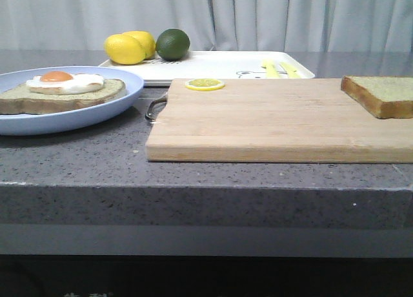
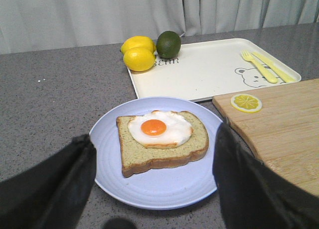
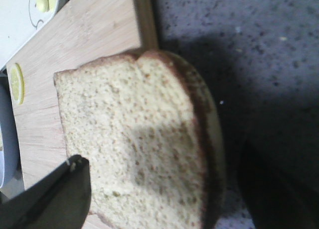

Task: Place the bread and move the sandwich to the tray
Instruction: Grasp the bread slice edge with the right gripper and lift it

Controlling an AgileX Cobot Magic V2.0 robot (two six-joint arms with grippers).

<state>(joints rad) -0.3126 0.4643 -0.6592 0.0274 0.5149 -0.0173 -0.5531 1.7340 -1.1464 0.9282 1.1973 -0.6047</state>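
On the grey counter (image 1: 77, 161): a wooden cutting board (image 1: 271, 119), a light blue plate (image 1: 97, 110) and a white tray (image 1: 219, 68) are laid out; neither arm shows in the front view.
Bread (image 1: 381, 93): a plain slice lying flat on the far right end of the cutting board, its crust edge reaching out past the board's side in the right wrist view.
Right claw (image 3: 164, 199): hangs right over the bread, one dark finger (image 3: 55, 199) above the board side of the slice, the other a blurred dark shape over the counter beyond the crust; the jaws are spread wide, straddling the slice, with nothing held. Whether the fingers touch the bread cannot be told.
Left claw (image 2: 154, 189): spread wide and holding nothing, its two dark fingers (image 2: 50, 189) on either side of the blue plate's near rim.
Egg slice (image 2: 162, 142): a bread slice topped with a fried egg (image 2: 159, 129), resting in the middle of the blue plate, left of the cutting board.
Tray: behind the board and plate, with yellow cutlery (image 2: 266, 67) and a bear drawing at one end.
Fruit: two lemons (image 1: 129, 47) and a lime (image 1: 173, 44) at the tray's far left corner.
Lemon slice (image 1: 204, 84): flat on the board's back left corner.
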